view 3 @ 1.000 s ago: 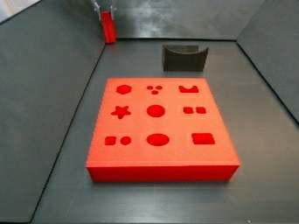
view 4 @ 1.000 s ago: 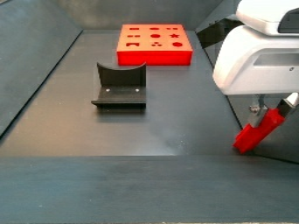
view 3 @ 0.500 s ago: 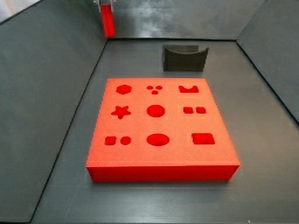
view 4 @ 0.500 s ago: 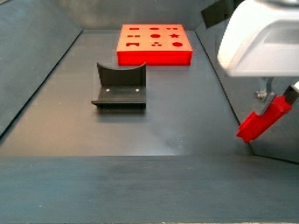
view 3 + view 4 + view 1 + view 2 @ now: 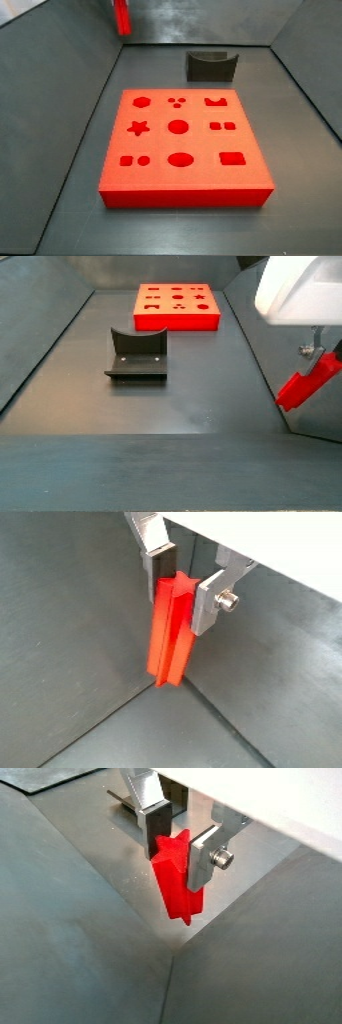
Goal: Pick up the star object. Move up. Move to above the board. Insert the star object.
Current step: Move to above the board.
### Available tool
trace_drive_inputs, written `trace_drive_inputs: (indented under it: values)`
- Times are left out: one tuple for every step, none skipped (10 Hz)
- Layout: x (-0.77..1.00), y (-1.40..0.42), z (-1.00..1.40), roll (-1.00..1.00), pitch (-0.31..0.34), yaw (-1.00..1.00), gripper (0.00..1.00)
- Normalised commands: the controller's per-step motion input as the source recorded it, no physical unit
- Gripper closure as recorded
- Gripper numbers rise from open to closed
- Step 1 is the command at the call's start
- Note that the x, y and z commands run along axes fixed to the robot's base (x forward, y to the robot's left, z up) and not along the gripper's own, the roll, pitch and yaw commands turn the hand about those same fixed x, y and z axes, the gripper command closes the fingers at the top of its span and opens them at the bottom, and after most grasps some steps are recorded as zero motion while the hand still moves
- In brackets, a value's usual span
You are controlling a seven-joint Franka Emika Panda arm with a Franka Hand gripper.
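Observation:
My gripper [image 5: 185,584] is shut on the star object [image 5: 170,637], a slim bright-red peg with a star-shaped end, clamped between the silver fingers [image 5: 210,602]. It shows the same in both wrist views, gripper [image 5: 181,846] on the star object [image 5: 175,886]. In a side view the peg [image 5: 305,386] hangs above the floor at the right wall; in a side view it [image 5: 123,16] shows at the far back left. The board [image 5: 183,144], a thick red slab with shaped cut-outs, lies mid-floor, away from the gripper, and shows small in a side view [image 5: 177,305].
The dark fixture [image 5: 136,356] [image 5: 210,66] stands on the floor between the board and the near side, also seen behind the board. Grey walls enclose the floor; the peg hangs close to a wall corner [image 5: 167,953].
The gripper has risen with the star object held in it; the peg sits higher above the floor than one second ago. Board and fixture have not moved.

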Motion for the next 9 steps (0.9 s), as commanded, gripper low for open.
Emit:
trace_drive_inputs:
  values:
    - [-0.04, 0.16, 1.00, 0.30, 0.300, -0.09, 1.00]
    - [-0.03, 0.13, 1.00, 0.25, 0.260, -0.05, 1.00]
    - [-0.04, 0.10, 1.00, 0.19, 0.184, -0.01, 1.00]
    - [-0.05, 0.08, 1.00, 0.15, 0.132, 0.02, 1.00]
    - [-0.05, 0.07, 1.00, 0.13, 0.105, 0.02, 1.00]
    - [-0.05, 0.05, 1.00, 0.12, 0.075, 0.03, 1.00]
    - [-0.05, 0.04, 1.00, 0.11, 0.070, 0.03, 1.00]
    - [-0.05, 0.03, 1.00, 0.10, 0.065, 0.03, 1.00]
    - [-0.05, 0.02, 0.99, 0.10, 0.060, 0.03, 1.00]
